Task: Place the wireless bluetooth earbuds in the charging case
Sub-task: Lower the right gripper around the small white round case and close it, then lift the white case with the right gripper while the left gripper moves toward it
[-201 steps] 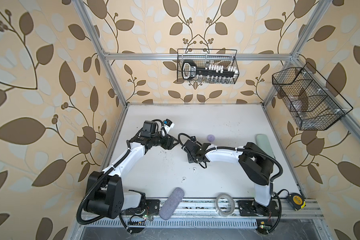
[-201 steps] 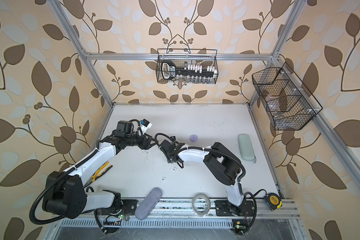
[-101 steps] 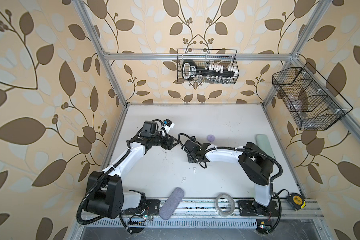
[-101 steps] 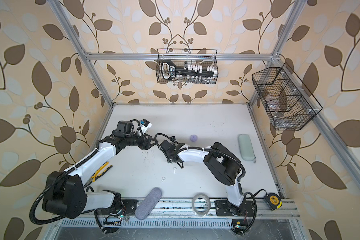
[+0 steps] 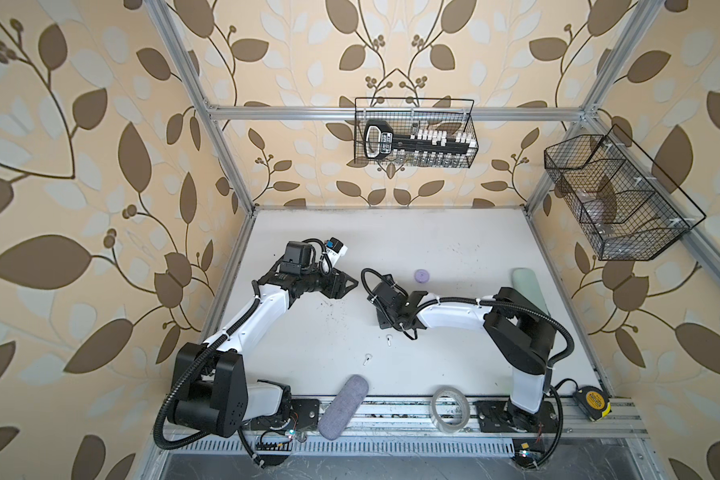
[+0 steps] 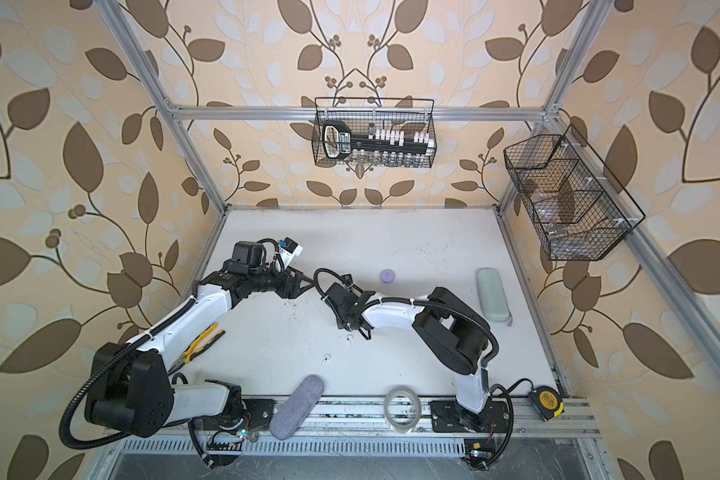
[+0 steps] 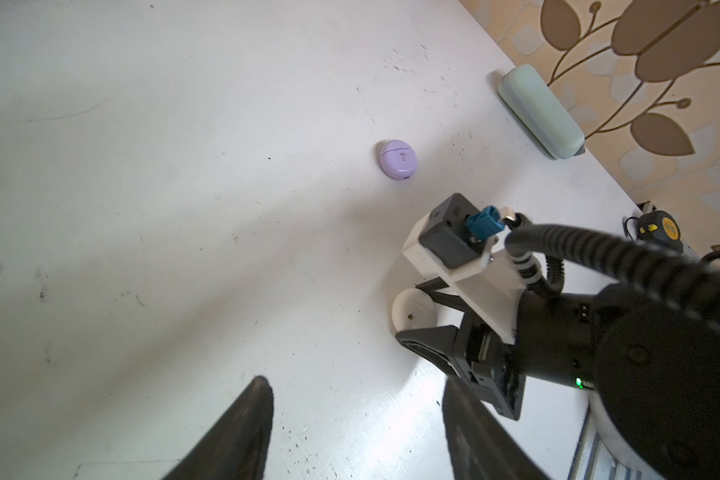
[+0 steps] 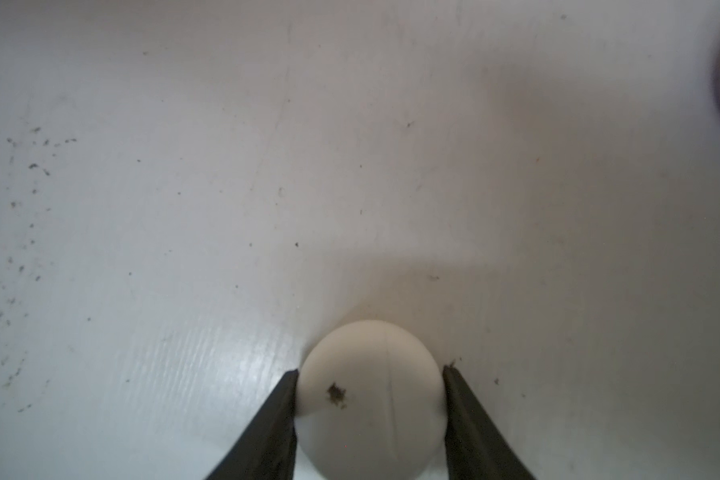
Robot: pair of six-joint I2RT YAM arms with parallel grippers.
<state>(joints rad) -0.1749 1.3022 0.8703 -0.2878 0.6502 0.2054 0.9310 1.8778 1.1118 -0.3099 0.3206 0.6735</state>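
Right fingers (image 8: 267, 432) pinch the white case (image 8: 371, 399) by its round sides as it rests on the counter (image 8: 350, 166). An off-centre squeeze could make that smooth shell squirt out. Your right arm (image 5: 449, 319) reaches low toward the middle, forearm nearly level. Your left fingers (image 7: 258, 419) hang wide and empty nearby. Two white earbuds (image 5: 388, 340) lie loose just beside the right wrist, and a sweep could scatter them.

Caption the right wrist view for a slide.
Right gripper straddles the white case on the table, fingers against both its sides.
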